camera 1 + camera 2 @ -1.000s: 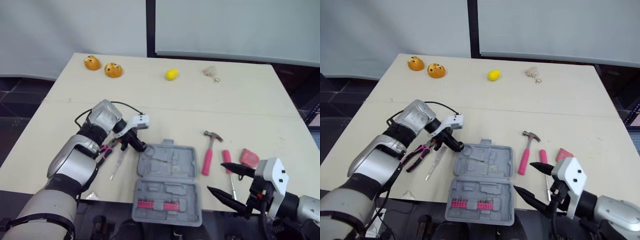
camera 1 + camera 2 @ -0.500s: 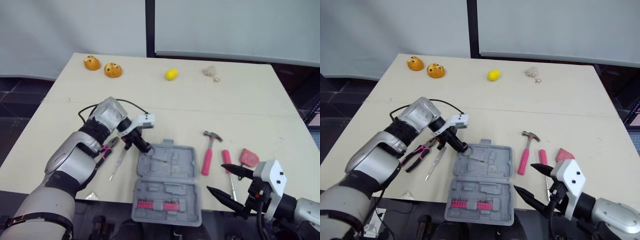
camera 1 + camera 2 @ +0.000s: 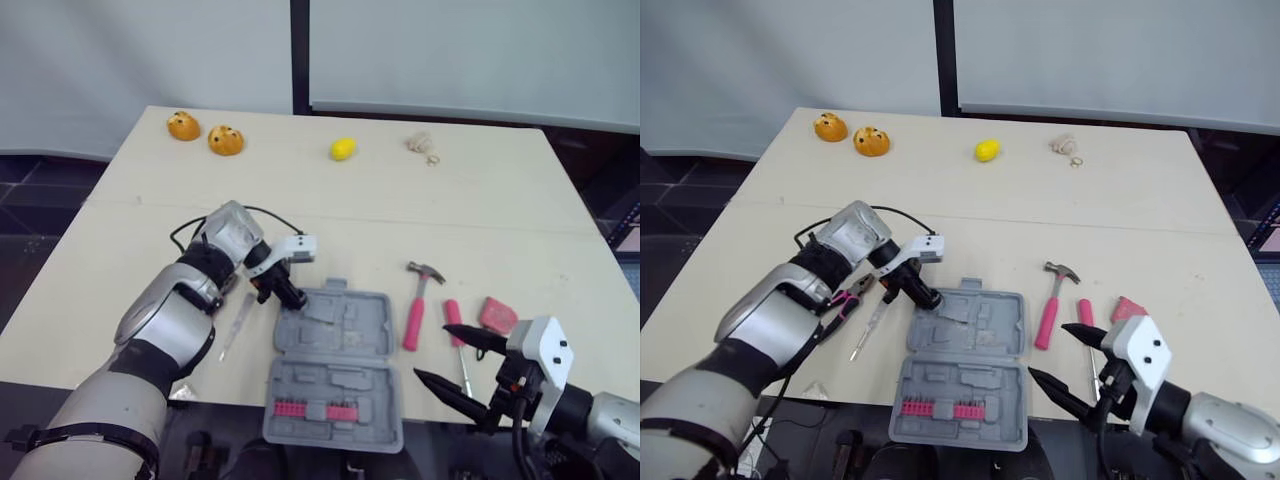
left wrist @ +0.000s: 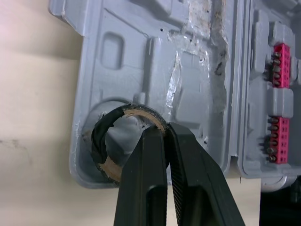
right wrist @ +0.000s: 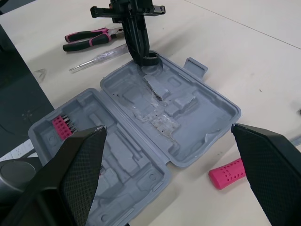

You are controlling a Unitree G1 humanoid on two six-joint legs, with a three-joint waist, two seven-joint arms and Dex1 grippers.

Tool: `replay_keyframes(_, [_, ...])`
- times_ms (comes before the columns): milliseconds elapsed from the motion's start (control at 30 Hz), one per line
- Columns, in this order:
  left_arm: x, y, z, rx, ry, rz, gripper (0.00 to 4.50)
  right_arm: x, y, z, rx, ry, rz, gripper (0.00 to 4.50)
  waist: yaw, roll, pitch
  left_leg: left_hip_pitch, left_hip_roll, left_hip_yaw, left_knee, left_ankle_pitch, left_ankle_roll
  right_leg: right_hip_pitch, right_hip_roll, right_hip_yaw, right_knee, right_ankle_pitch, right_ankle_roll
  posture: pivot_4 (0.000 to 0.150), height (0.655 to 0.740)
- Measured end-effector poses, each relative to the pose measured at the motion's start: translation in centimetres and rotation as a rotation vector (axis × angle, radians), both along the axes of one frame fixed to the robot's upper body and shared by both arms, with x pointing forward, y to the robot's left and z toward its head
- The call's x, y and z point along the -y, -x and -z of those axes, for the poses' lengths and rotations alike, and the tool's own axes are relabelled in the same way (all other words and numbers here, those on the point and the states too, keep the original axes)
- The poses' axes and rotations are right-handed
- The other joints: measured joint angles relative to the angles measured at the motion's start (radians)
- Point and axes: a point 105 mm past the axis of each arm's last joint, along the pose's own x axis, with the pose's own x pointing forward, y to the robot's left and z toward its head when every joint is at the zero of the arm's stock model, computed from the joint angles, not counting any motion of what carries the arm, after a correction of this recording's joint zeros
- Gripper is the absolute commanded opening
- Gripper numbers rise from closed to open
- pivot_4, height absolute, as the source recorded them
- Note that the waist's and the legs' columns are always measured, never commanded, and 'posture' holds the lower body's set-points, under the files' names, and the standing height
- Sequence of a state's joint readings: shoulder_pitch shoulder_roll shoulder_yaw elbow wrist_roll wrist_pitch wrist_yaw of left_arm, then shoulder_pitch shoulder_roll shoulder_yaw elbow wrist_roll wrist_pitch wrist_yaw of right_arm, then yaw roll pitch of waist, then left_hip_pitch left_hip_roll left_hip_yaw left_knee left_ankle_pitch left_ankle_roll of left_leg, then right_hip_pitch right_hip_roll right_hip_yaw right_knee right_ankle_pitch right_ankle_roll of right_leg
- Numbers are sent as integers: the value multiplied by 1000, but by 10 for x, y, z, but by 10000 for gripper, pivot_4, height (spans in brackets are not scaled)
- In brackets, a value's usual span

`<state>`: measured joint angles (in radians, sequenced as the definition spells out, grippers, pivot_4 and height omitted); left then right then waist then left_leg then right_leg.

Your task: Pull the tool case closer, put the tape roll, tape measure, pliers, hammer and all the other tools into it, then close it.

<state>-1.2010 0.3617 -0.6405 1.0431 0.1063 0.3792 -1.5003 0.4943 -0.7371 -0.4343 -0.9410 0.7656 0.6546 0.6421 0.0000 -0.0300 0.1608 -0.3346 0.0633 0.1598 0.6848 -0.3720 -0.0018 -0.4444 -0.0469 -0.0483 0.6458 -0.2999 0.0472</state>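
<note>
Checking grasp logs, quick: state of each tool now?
Left tool: shut on the tape roll, over the case corner.
Right tool: open, empty.

Lighting was bright and even, with only soft shadows around the grey plastic tool case [image 3: 335, 335] on the beige tabletop [image 3: 480, 220].

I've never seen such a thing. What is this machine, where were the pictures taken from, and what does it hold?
It is a humanoid robot with two arms, each ending in a two-fingered hand. The two wide pictures come from cameras on its head, looking down at a table; the two close ones from cameras on its wrists. On the table lie an open grey tool case, a hammer, pliers, a screwdriver and a tape measure. The left hand pinches a tape roll at the case's corner. The right hand is open and empty.
</note>
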Motion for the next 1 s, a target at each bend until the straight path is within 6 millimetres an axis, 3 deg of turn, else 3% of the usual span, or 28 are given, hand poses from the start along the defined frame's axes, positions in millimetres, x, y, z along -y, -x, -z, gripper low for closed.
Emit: replay_keyframes(1000, [-2, -1, 10, 32, -22, 43, 460, 2, -4, -1, 18, 6, 18, 45000, -1, 0, 0, 0, 0, 0, 0, 0, 0, 0, 0, 0, 0, 0, 0, 1500, 7375])
